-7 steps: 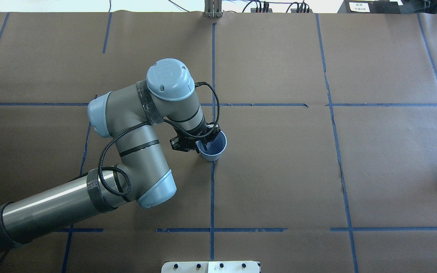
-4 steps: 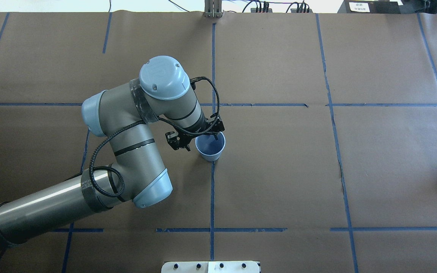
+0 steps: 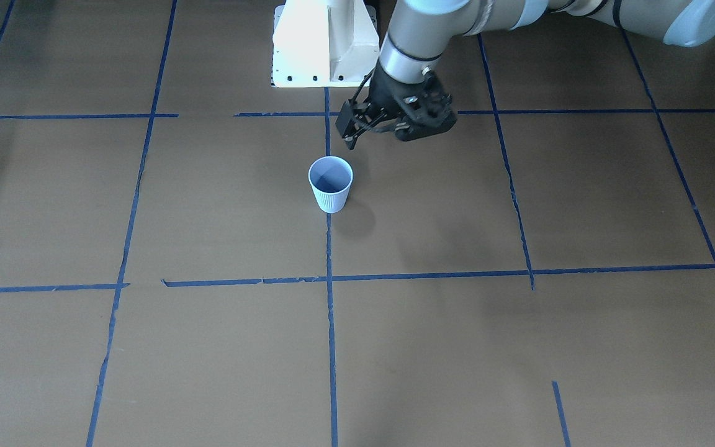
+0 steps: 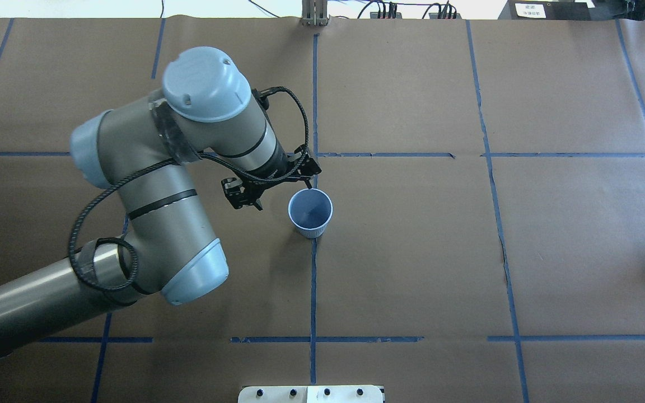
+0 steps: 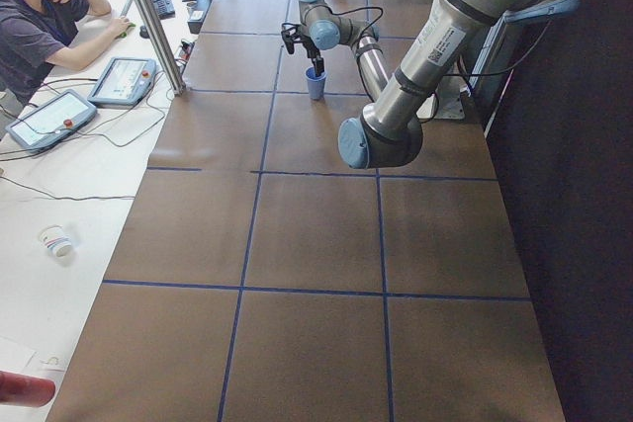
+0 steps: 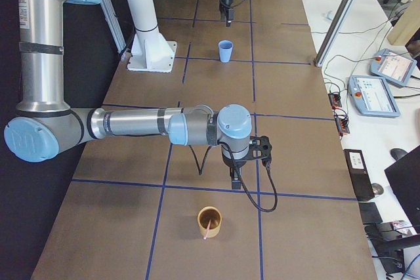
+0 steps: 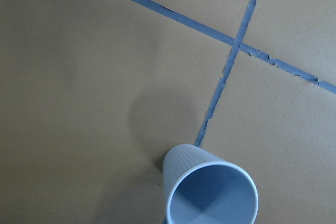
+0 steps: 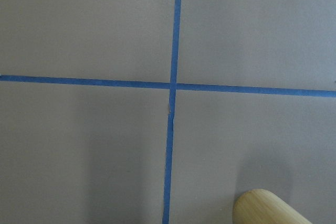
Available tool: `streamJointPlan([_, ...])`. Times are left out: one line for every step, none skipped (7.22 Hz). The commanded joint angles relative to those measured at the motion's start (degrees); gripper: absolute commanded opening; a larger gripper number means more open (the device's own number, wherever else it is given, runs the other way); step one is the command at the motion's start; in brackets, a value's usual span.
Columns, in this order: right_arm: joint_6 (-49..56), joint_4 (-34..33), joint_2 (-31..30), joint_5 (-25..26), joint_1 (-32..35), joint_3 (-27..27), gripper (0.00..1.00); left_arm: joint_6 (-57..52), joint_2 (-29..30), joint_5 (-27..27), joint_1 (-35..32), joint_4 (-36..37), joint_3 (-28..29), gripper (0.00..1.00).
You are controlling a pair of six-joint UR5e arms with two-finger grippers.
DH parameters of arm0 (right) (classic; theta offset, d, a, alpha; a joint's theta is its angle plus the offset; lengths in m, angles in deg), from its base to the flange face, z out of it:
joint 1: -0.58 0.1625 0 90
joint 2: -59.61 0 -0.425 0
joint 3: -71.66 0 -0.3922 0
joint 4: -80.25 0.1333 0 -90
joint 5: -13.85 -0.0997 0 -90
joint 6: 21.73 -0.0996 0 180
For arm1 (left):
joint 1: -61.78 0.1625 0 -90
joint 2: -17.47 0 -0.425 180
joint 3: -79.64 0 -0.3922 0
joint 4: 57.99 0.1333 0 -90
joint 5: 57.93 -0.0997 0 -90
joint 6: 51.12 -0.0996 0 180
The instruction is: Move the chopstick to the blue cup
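The blue cup point(image 4: 310, 213) stands upright on a blue tape line, alone; in the left wrist view the blue cup point(image 7: 210, 195) looks empty inside. My left gripper point(image 4: 275, 193) hangs open and empty just beyond the cup's far-left rim, not touching it. The chopstick point(image 6: 208, 229) is a pink sliver leaning in a tan wooden cup point(image 6: 209, 221) at the table's other end. My right gripper point(image 6: 246, 168) hovers a little beyond that tan cup; I cannot tell if it is open or shut. The tan cup's base point(image 8: 268, 208) shows at the bottom of the right wrist view.
Brown paper with a blue tape grid point(image 4: 401, 155) covers the table. The white robot base point(image 3: 326, 43) stands on the near side of the blue cup. A seated person point(image 5: 40, 17) and teach pendants point(image 5: 124, 81) are at a side table along the far edge.
My left gripper was at the blue cup's rim a second ago. It has since lifted and pulled back to the far left, clear of the cup, which stays upright in place.
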Motion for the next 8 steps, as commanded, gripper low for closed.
streamJointPlan([0.5,2.7,-4.0,0.1,0.2,-0.3,1.0,-9.4,-2.8,2.8,-5.3,8.7,-6.8,1.0])
streamJointPlan([-0.3,9.9,-7.9,0.9,0.2,-0.6,1.0,-10.8,-3.8,3.3,-6.8,8.9,-6.9,1.0])
streamJointPlan([-0.8,11.6,-10.3,0.9,0.8,-0.9,1.0,-11.0,-3.9,3.3,-7.0,8.9,-6.9,1.0])
streamJointPlan([-0.3,11.7,-10.9,0.8,3.2,-2.1,1.0,-11.0,-3.9,3.3,-7.1,8.9,-6.9,1.0])
streamJointPlan([-0.3,11.7,-10.7,0.7,5.7,-5.4,1.0,-11.0,-3.8,3.3,-7.1,8.8,-6.9,1.0])
streamJointPlan([-0.6,11.7,-10.3,0.5,8.3,-6.9,1.0,-11.0,-3.7,3.3,-7.1,8.8,-6.9,1.0])
streamJointPlan([-0.6,11.8,-10.2,-0.5,10.2,-9.9,1.0,-11.0,-3.7,3.4,-7.1,8.8,-6.9,1.0])
streamJointPlan([-0.6,12.2,-10.5,-0.9,10.4,-11.0,1.0,-11.0,-3.6,3.4,-7.0,8.8,-6.9,1.0])
